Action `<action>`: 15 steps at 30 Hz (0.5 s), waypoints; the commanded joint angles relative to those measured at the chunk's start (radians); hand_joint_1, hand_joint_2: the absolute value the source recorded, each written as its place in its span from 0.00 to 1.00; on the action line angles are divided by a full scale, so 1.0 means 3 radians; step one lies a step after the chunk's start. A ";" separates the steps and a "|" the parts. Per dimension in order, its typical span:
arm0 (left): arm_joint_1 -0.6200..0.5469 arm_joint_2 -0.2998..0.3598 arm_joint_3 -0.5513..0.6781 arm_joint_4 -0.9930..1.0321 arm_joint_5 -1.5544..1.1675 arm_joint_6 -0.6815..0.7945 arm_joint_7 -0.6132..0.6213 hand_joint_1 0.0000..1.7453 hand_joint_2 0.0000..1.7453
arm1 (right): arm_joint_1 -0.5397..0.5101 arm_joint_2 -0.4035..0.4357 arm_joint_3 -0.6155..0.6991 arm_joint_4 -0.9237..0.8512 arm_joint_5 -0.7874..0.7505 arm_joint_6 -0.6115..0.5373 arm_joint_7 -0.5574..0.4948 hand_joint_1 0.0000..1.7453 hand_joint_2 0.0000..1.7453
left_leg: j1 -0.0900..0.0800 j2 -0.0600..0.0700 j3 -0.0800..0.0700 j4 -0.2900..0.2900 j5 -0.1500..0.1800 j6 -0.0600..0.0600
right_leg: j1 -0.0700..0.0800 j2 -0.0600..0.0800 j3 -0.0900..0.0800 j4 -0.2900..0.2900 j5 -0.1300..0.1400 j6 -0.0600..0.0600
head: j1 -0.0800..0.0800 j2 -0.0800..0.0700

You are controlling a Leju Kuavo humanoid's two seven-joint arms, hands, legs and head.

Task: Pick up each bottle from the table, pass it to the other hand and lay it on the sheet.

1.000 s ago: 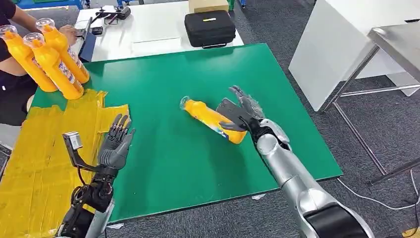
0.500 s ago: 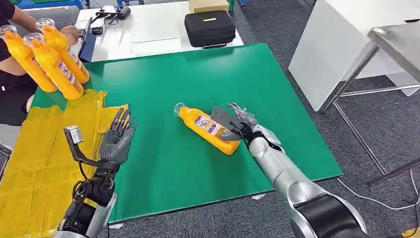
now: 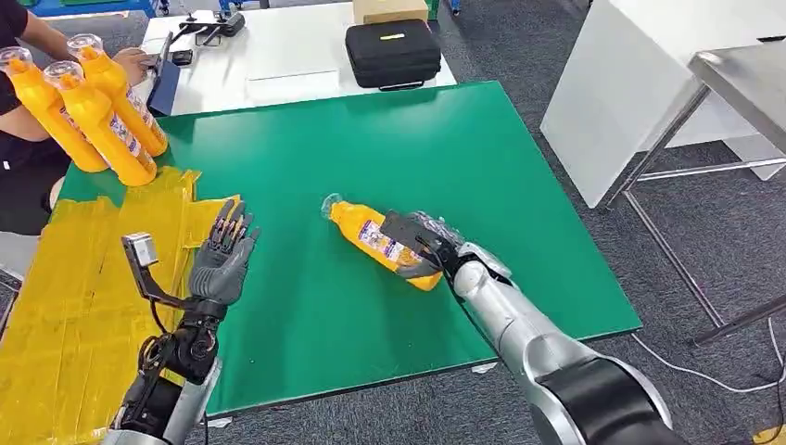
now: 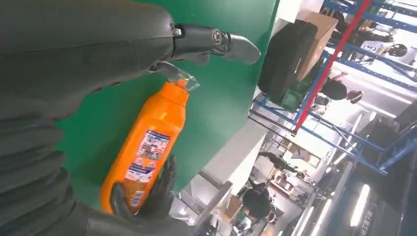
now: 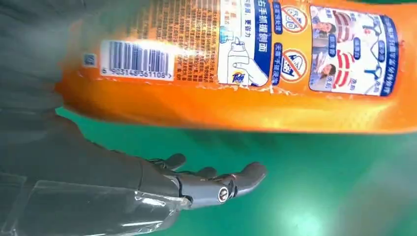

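Observation:
My open right hand (image 3: 424, 247) is at the base end of an orange bottle (image 3: 373, 235) with a clear cap, lying on the middle of the green table (image 3: 417, 139). The bottle is at an angle, cap toward my left hand (image 3: 222, 261). That hand is open with fingers apart and holds nothing, at the edge of the yellow sheet (image 3: 74, 287). In the left wrist view the bottle (image 4: 147, 147) lies beyond my left hand (image 4: 74, 54), with my right hand's dark fingers (image 4: 160, 194) around its lower end. The right wrist view shows the bottle's label (image 5: 246, 59) close above my right hand (image 5: 98, 172).
Three more orange bottles (image 3: 97, 111) stand at the sheet's far left end, beside a person (image 3: 19, 139). Behind the green table stands a white table (image 3: 278, 65) with a black case (image 3: 393, 53). A white cabinet (image 3: 640, 93) and metal table (image 3: 741, 74) stand right.
My right hand has come down to the bottle. The left hand has shifted slightly forward and stays open.

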 commanded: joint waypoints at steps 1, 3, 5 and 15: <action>-0.0237 -0.0038 -0.0060 0.0284 0.0033 0.0016 0.0037 0.00 1.00 | -0.0175 0.0090 0.0157 0.0473 0.0202 0.0296 0.0262 0.99 1.00 | 0.0001 -0.0001 0.0011 0.0001 -0.0005 -0.0003 | 0.0001 -0.0004 0.0011 0.0001 -0.0006 -0.0001 | 0.0000 0.0000; -0.0235 -0.0034 -0.0059 0.0302 0.0035 0.0012 0.0040 0.00 1.00 | -0.0151 0.0082 0.0155 0.0474 0.0207 0.0312 0.0284 1.00 1.00 | 0.0001 0.0000 0.0022 0.0001 -0.0010 -0.0005 | 0.0002 -0.0004 0.0022 0.0001 -0.0011 -0.0001 | -0.0001 0.0000; -0.0213 -0.0021 -0.0054 0.0304 0.0042 -0.0004 0.0029 0.00 1.00 | -0.0130 0.0070 0.0150 0.0469 0.0204 0.0319 0.0286 1.00 1.00 | 0.0002 0.0000 0.0019 -0.0002 -0.0006 -0.0004 | 0.0002 -0.0005 0.0020 -0.0003 -0.0006 -0.0001 | 0.0000 0.0000; -0.0191 0.0013 -0.0039 0.0323 0.0059 -0.0021 -0.0010 0.00 1.00 | -0.0123 0.0067 0.0081 0.0437 0.0140 0.0331 0.0239 1.00 1.00 | 0.0001 0.0000 0.0023 -0.0002 -0.0004 -0.0004 | 0.0001 -0.0003 0.0024 -0.0003 -0.0004 -0.0002 | -0.0001 0.0000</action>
